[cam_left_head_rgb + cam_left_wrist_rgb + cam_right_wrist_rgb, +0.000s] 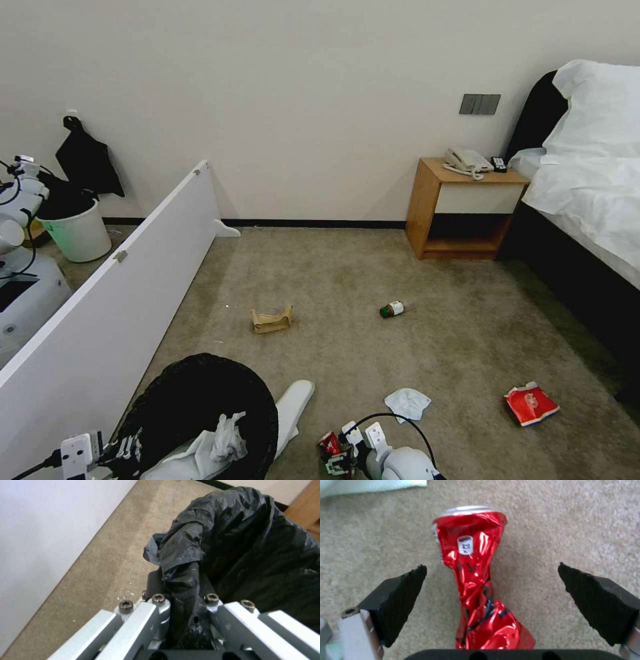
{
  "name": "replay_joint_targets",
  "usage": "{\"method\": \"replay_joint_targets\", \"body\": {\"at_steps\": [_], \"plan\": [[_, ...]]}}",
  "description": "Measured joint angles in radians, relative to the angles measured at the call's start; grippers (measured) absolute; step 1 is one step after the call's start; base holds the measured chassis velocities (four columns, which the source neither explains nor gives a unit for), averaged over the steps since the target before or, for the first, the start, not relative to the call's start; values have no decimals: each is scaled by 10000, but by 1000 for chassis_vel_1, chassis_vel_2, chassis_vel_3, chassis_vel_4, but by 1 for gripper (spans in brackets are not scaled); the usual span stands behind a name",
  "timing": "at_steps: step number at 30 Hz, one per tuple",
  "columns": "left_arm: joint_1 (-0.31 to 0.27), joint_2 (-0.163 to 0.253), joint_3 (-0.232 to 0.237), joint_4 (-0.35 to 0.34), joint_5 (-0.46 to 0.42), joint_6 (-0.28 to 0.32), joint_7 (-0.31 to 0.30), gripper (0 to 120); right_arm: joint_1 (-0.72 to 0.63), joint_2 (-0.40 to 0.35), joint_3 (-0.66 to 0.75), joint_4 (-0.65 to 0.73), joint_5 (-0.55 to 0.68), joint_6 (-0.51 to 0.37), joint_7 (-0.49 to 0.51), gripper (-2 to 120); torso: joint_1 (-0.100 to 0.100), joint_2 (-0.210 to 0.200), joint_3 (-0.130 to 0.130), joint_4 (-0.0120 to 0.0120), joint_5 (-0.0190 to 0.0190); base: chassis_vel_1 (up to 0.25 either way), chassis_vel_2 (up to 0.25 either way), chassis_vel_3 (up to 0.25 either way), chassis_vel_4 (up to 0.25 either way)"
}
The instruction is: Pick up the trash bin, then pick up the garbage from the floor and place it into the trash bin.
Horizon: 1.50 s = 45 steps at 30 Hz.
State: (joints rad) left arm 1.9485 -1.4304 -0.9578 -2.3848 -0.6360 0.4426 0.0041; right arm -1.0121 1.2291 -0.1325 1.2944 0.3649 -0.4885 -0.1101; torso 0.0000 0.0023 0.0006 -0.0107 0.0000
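The trash bin (193, 400), lined with a crinkled black bag, is at the lower left of the head view with white tissue (223, 433) inside. My left gripper (123, 448) is shut on its rim; in the left wrist view the left gripper (181, 597) pinches a fold of the black bag (253, 542). My right gripper (491, 566) is open low over the carpet, one pad on each side of a crushed red can (473, 575). The head view shows the right gripper (341, 457) at the can (328, 443). More garbage lies around: a white slipper (295, 400), a tissue (407, 403), a red packet (530, 404), a torn brown paper bag (271, 321) and a green-capped bottle (393, 309).
A long white board (100, 300) stands on edge along the left. Behind it are a white bucket (79, 233) and another machine (20, 293). A wooden nightstand (460, 207) with a phone stands at the far wall. A bed (587, 187) runs along the right.
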Motion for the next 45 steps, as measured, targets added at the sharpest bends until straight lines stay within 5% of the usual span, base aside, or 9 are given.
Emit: {"method": "replay_joint_targets", "body": {"at_steps": [3,25,37,45], "plan": [[0,2,1,0,-1,-6,3,4,22,40,75,-101,-15,2,-80,100,0,0,0,0,0,0,0,0,0],[56,27,0,-14,-52,-49,23,4,-22,117,138,-329,-57,17,-241,21,0,0,0,0,0,0,0,0,0],[118,101,70,-73,-75,-64,29,4,-285,-55,361,-31,-155,11,-292,20,0,0,0,0,1,0,0,0,0],[183,453,328,-137,-61,-18,27,4,-885,-606,1384,1420,124,263,-290,20,0,0,0,-2,2,0,0,0,0]]}}
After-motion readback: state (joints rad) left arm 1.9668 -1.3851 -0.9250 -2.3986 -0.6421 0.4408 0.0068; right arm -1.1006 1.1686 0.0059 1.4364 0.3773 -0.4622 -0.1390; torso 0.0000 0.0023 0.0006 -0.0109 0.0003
